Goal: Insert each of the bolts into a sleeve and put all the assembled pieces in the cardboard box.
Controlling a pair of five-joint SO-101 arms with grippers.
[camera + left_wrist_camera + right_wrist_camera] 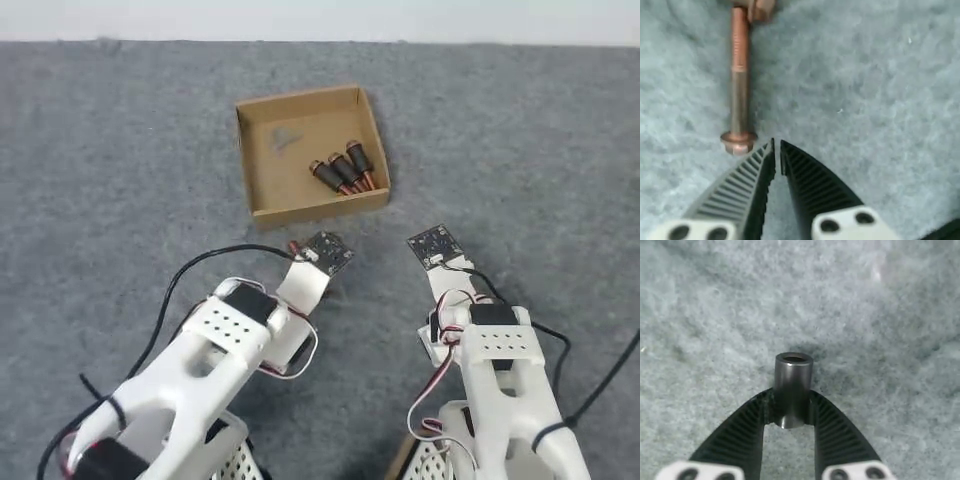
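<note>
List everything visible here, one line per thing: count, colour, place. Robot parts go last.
cardboard box: one, brown, open-topped, on the carpet beyond both arms.
assembled pieces: three, dark sleeves on copper bolts, side by side inside the box.
bolts: two, copper, lying loose on the carpet, one head next to the left gripper's tips.
sleeve: one, dark grey, held in the right gripper.
carpet: one, grey, under everything.
arms: two, white with black cables, at the near edge.
left gripper: one, black fingers, shut, empty.
right gripper: one, black fingers, shut on the sleeve.
</note>
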